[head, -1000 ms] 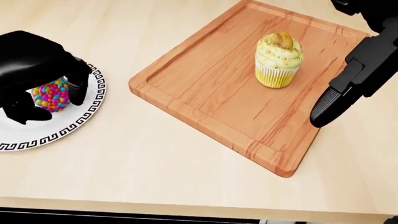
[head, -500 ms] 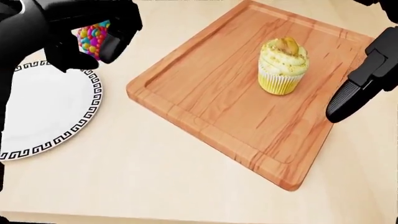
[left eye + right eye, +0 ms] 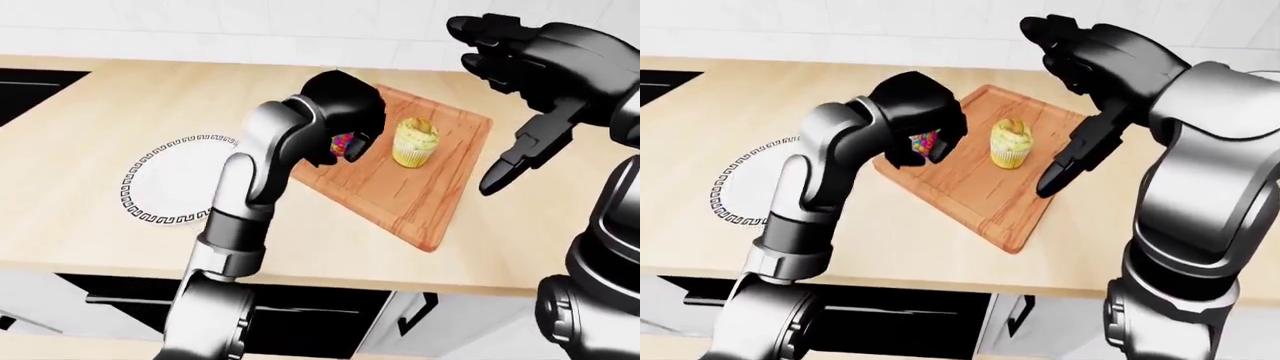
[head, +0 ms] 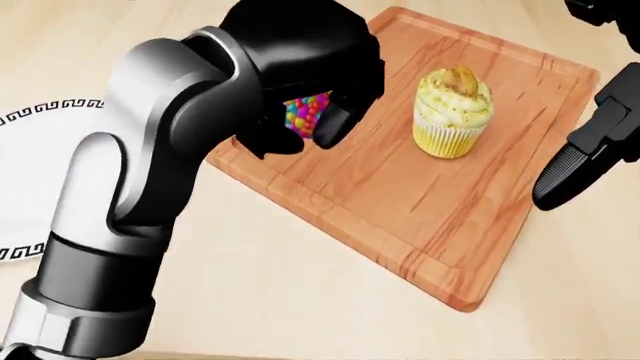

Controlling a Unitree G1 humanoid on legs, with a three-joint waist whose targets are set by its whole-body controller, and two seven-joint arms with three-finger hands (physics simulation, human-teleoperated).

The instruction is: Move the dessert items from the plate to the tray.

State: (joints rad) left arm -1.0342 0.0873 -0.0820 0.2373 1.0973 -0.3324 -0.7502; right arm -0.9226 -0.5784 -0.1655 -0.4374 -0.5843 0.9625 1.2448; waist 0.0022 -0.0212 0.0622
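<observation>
Spanning the scene, your counter (image 3: 120, 97) carries the tray (image 4: 480, 225) and, to its left in the head view, the plate (image 3: 175, 180), now bare. Your left hand (image 4: 300, 82) grips the candy cake (image 4: 307, 112) above the tray's left part. Your right hand (image 3: 1090, 56) hangs open, fingers spread, right of the cupcake (image 4: 452, 112) standing upright on the tray.

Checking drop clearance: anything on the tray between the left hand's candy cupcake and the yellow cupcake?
No. In the head view, only bare wood of the tray separates the candy cupcake in the left hand from the yellow cupcake.
</observation>
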